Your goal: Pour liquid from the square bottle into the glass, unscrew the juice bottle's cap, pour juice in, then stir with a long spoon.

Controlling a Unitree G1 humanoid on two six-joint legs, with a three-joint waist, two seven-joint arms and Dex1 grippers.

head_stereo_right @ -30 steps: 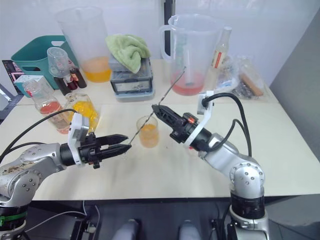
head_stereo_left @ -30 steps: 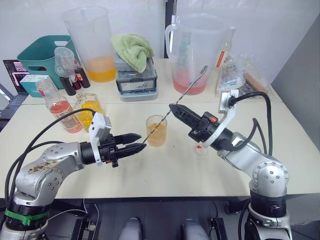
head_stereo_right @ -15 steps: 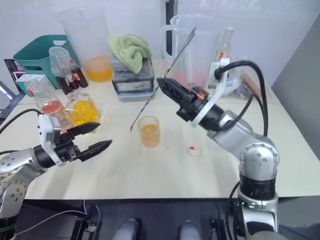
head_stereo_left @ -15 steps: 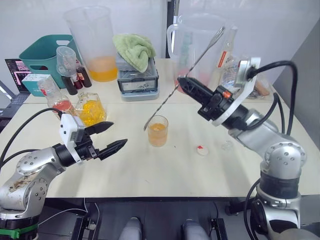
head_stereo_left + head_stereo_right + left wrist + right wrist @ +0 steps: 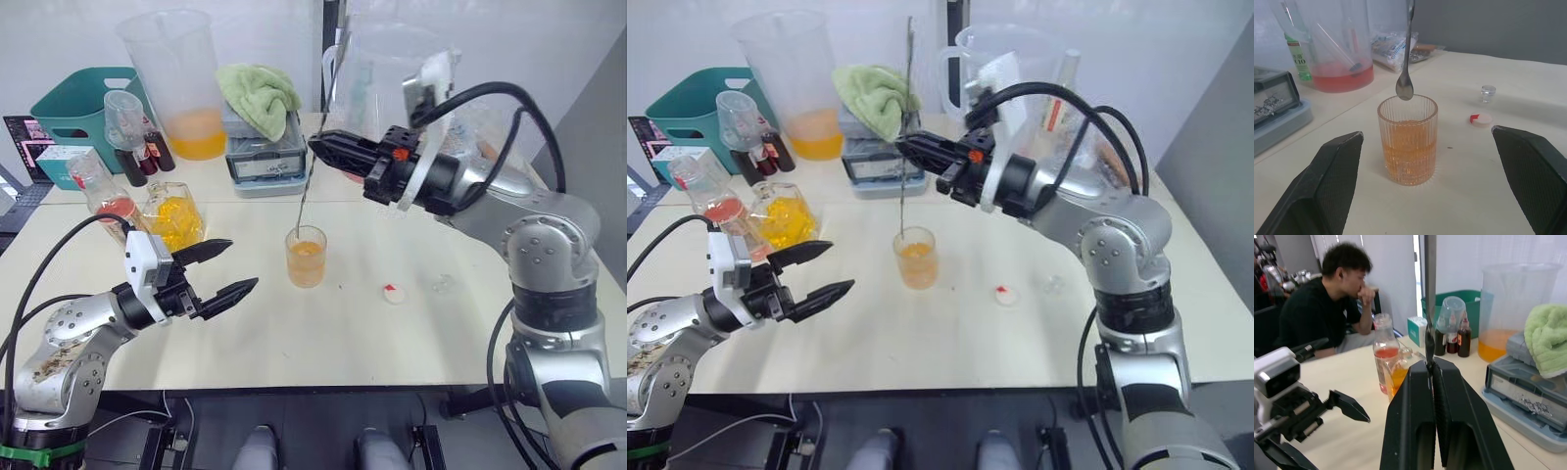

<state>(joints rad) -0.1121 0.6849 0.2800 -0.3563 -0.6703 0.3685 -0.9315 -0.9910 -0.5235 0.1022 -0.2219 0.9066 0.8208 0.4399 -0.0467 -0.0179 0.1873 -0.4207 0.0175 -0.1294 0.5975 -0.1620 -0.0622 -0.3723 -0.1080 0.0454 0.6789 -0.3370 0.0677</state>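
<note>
The glass (image 5: 307, 257), a ribbed tumbler half full of orange liquid, stands mid-table. My right gripper (image 5: 318, 147) is shut on the long spoon (image 5: 306, 186), which hangs upright with its bowl (image 5: 1404, 89) just above the glass's rim. My left gripper (image 5: 240, 264) is open, a short way to the left of the glass and pointing at it. The square bottle (image 5: 174, 217), holding yellow liquid, and the juice bottle (image 5: 108, 201) stand at the left. The cap (image 5: 395, 293) lies to the right of the glass.
Two big pitchers (image 5: 186, 88) (image 5: 377, 93), a teal basket (image 5: 83, 108), a green towel (image 5: 260, 93) on a grey box, small dark bottles and plastic bags line the back. A small clear stopper (image 5: 443, 285) lies by the cap. A person (image 5: 1327, 313) sits beyond the table's left side.
My right arm lifted and swung the spoon from a slant across the glass to upright above it. My left gripper opened and drew back leftward from the glass.
</note>
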